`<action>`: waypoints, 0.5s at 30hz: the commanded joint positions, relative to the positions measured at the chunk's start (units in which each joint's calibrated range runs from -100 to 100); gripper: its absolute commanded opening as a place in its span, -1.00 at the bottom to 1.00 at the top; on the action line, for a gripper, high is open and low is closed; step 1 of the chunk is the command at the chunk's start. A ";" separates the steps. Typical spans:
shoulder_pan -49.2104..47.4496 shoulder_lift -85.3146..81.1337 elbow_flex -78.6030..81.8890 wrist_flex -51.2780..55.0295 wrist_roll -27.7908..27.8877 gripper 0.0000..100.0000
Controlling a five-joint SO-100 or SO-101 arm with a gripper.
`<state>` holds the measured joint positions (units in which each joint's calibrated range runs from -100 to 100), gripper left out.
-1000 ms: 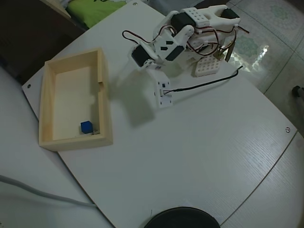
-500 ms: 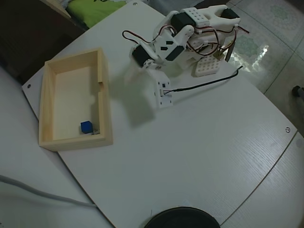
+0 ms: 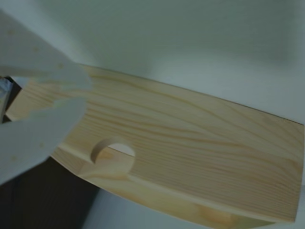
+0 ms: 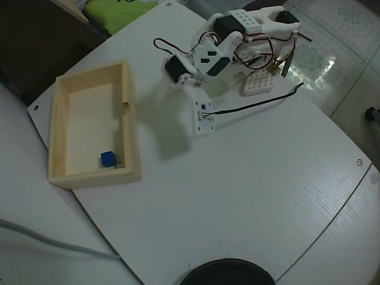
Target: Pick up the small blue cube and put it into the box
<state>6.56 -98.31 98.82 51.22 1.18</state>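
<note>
Overhead view shows the small blue cube point(image 4: 108, 158) sitting inside the box point(image 4: 132, 127), down near the corner closest to the camera, resting on the floor of it and clear of any gripper. So the placing looks done, and what's in hand now reads as the retreat. The arm point(image 4: 208, 59) is folded up near its base, well apart from the box, over bare white table point(image 4: 255, 196). From the wrist camera, the outer wall of the box fills the picture, the rounded notch point(image 3: 112, 153) cut in its top edge plain to see, and the pale gripper point(image 3: 43, 114) blurs in from the left. Nothing sits between its fingers; whether they're parted or closed, I cannot tell. Next move, I'd judge, calls for little beyond settling the arm at rest without clipping that wall.
</note>
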 commanded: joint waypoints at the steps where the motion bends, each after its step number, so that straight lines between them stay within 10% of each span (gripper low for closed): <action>1: 0.33 -0.51 1.00 0.10 -0.07 -0.98; 15: 0.04 -0.51 1.00 0.10 0.04 -0.98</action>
<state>6.56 -98.31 98.82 51.22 1.18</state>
